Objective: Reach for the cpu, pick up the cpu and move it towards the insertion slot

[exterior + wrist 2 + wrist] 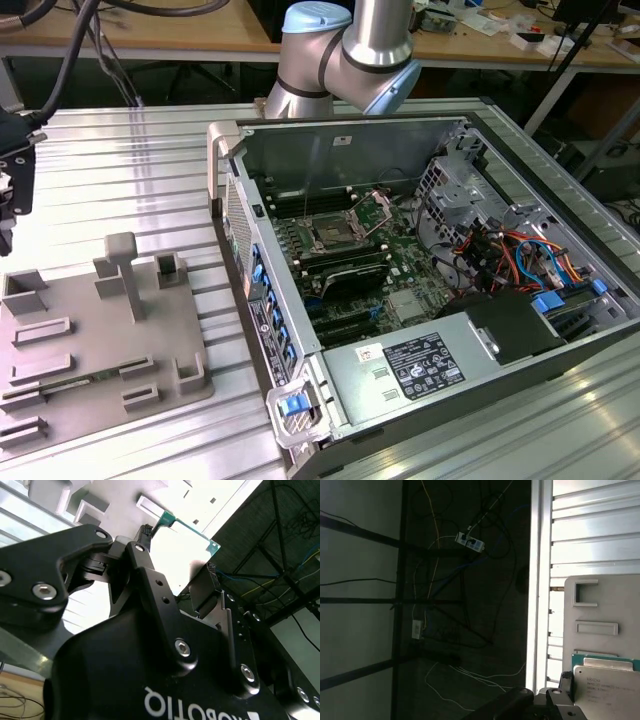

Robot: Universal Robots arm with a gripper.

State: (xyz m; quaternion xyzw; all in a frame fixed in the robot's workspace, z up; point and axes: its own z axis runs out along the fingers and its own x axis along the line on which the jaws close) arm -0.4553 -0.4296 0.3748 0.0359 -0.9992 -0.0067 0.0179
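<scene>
Cpu (186,539) is right between the jaws of the gripper (177,555) in the second wrist view. The jaws are clamped on two opposite edges of it, and it's held above the grey holder tray (90,320) on the table (130,140). That's well apart from the insertion slot (330,235), which sits inside the open computer case (340,150). The gripper is mostly cut off at the exterior view's left edge. Glare washes out the chip's top plate in the second wrist view, so really just the green rim reads clearly.
</scene>
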